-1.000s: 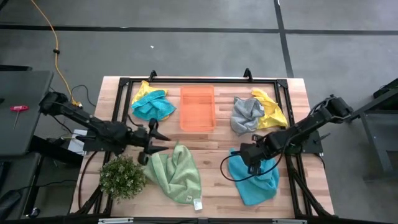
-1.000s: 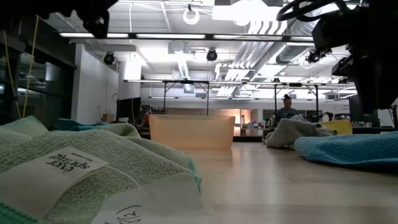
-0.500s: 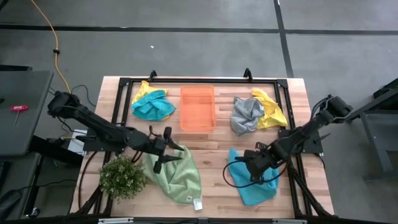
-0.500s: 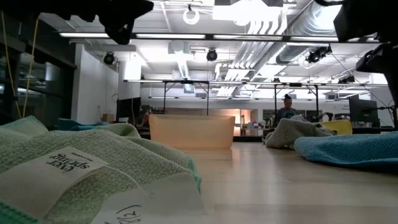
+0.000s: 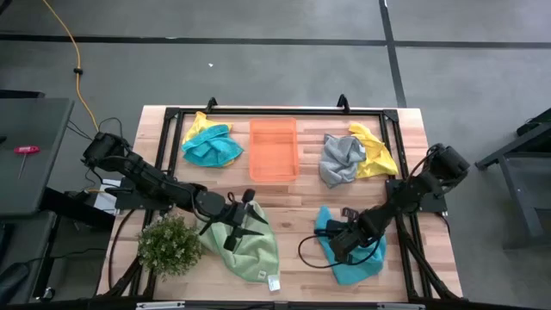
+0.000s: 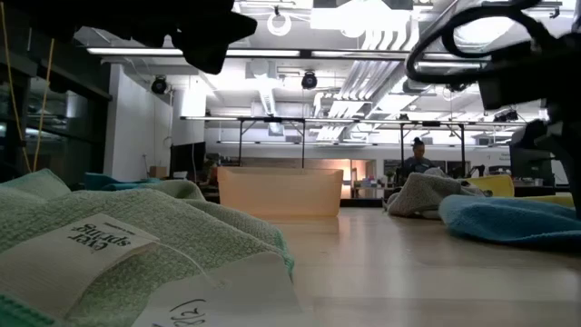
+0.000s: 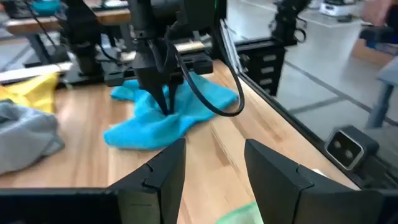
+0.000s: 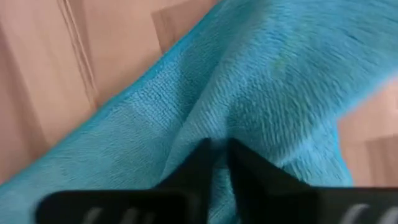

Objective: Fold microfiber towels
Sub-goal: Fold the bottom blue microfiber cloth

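Under the right gripper (image 5: 337,245) a teal-blue towel (image 5: 360,255) was pressed to the table (image 5: 297,202); in the right wrist view the two dark fingers (image 8: 219,163) were seen drawn nearly together with a ridge of blue pile pinched between the tips. From the left wrist view the same gripper (image 7: 165,102) was seen pointing straight down into the towel (image 7: 163,121), planted in the middle part of the cloth, some of the fabric spread beyond it toward the table's near right corner.

Left gripper (image 5: 244,217) was held over the light green towel (image 5: 245,245), fingers (image 7: 163,171) clearly apart, nothing seen between them. The green cloth lay directly beneath and just ahead of that gripper, its white tag (image 5: 274,282) at the far end from the fingers. There was no contact with the fabric.

Beyond the left gripper, a teal towel (image 5: 209,148) was bunched over a yellow one (image 5: 200,127). Beyond the right gripper, a grey towel (image 5: 339,159) lay touching another yellow one (image 5: 375,151). Between those two piles an orange bin (image 5: 274,149) was set. A small green plant (image 5: 170,245) stood just beside the left arm, at the green towel's outer side.
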